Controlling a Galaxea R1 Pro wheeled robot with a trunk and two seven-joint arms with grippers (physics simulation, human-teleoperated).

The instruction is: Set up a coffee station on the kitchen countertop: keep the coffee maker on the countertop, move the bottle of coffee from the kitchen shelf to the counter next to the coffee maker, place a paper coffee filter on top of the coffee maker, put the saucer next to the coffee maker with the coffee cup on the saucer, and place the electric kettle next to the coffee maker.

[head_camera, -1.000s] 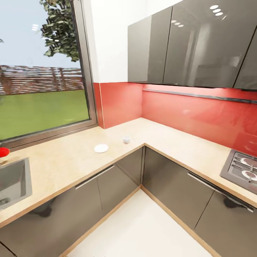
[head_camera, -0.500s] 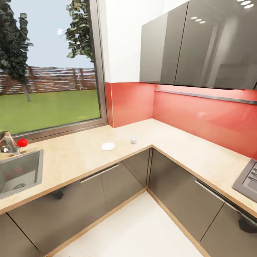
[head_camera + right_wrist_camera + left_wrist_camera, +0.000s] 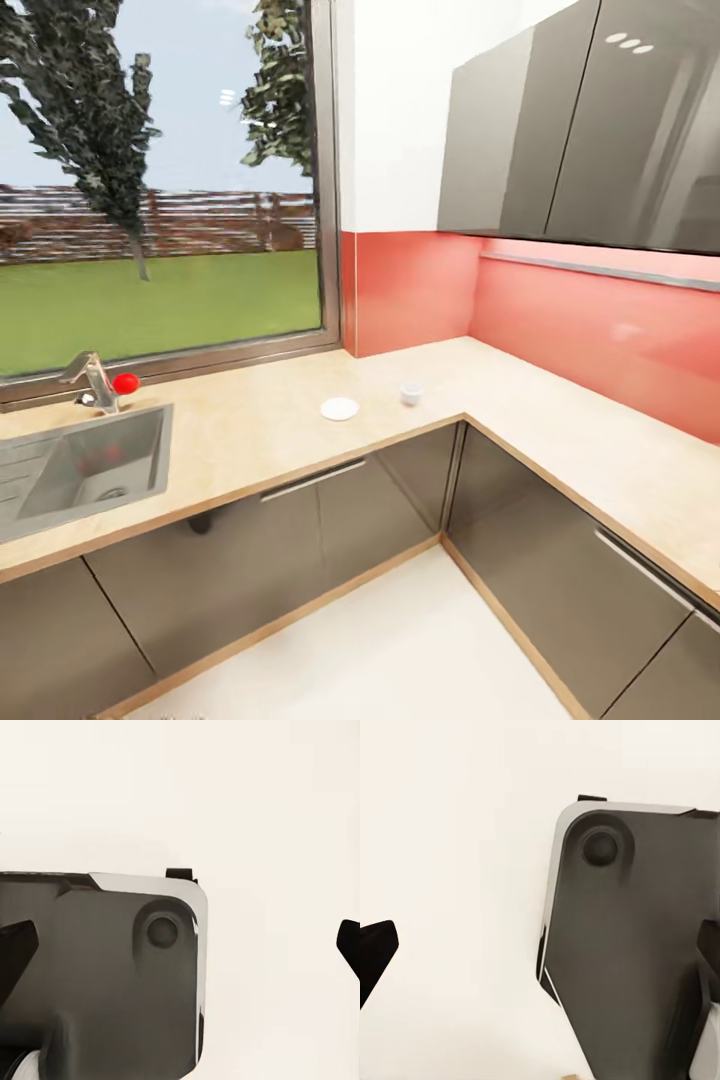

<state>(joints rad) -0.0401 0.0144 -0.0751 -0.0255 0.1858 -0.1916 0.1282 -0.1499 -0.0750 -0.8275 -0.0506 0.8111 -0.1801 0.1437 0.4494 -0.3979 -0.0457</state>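
Observation:
A small white saucer lies flat on the beige countertop, near the inner corner of the L-shaped counter. A little white coffee cup stands upright to the saucer's right, apart from it. In the left wrist view my left gripper is open, one dark fingertip at the picture's edge, with the robot's dark base and pale floor beyond. My right gripper is also open and holds nothing, with a fingertip at the side.
A steel sink with a faucet and a red ball-like object sits at the left under the window. Grey wall cabinets hang over the right counter run. White floor lies in front.
The camera has swung left, so the whole picture has shifted right: the sink and faucet came fully into view and the stove left at the right. Saucer and cup stayed put.

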